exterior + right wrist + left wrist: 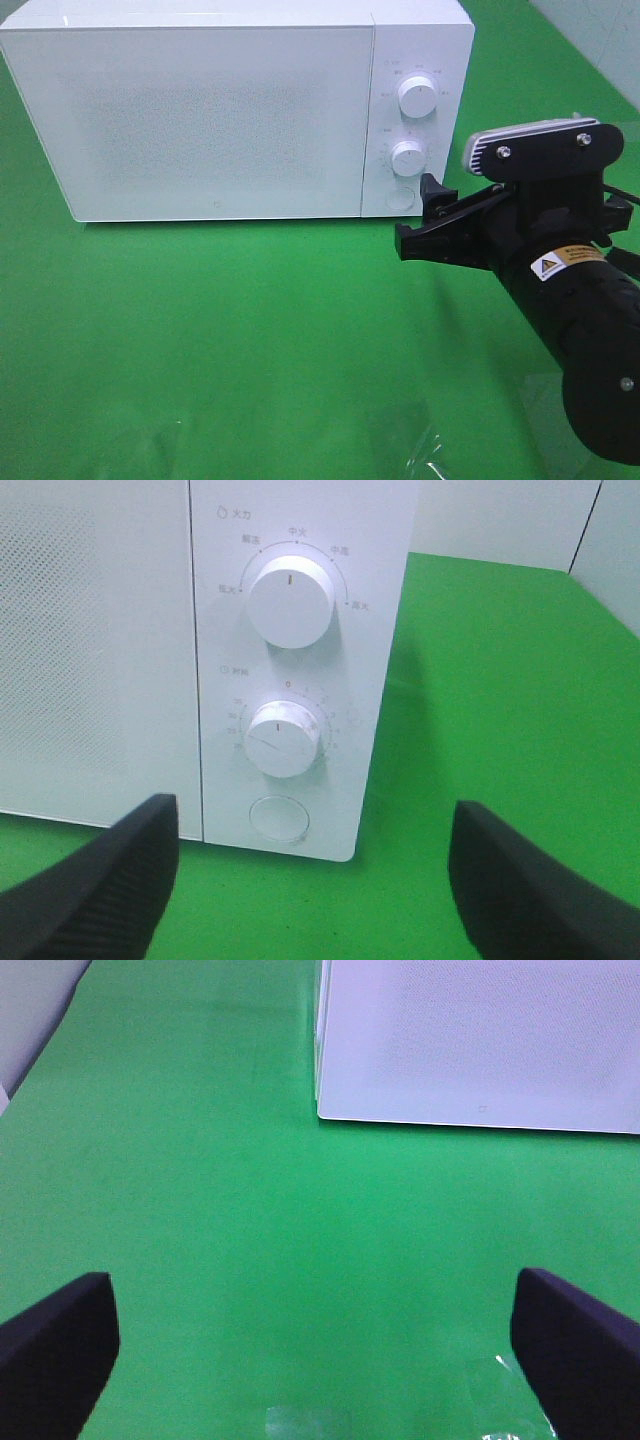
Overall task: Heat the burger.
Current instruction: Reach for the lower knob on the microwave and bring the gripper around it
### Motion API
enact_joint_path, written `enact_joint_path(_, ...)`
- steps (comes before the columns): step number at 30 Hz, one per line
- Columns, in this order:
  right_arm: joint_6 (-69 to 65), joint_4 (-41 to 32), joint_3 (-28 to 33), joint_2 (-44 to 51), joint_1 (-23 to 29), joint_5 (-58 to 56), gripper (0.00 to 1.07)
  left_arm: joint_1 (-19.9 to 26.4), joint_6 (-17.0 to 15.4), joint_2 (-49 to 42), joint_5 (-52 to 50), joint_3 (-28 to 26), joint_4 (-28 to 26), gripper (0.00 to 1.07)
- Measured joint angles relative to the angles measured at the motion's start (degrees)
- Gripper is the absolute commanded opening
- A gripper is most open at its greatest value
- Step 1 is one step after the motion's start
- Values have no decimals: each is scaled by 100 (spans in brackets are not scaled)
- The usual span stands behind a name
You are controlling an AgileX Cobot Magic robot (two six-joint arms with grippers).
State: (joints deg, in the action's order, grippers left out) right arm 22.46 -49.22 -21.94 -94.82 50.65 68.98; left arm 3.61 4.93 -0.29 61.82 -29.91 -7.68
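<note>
The burger is not seen in any view. The white microwave (200, 110) is shut. "火力" is printed above its upper knob (290, 602), with "中火" at the top mark. A yellow warning-triangle label (565, 262) is carried on the right arm. The right gripper (420, 215) is held open near the lower knob (285, 738); the left gripper (312, 1290) is spread wide, with nothing gripped

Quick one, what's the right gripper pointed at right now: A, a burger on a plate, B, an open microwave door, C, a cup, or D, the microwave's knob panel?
D: in the right wrist view the open right gripper faces the microwave's upper knob and lower knob, with the door shut.
</note>
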Motion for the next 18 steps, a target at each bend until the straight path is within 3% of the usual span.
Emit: enact_joint_path(18, -103, 6, -292, -619, -11, 11, 75, 0, 0, 0, 0, 0, 0, 100)
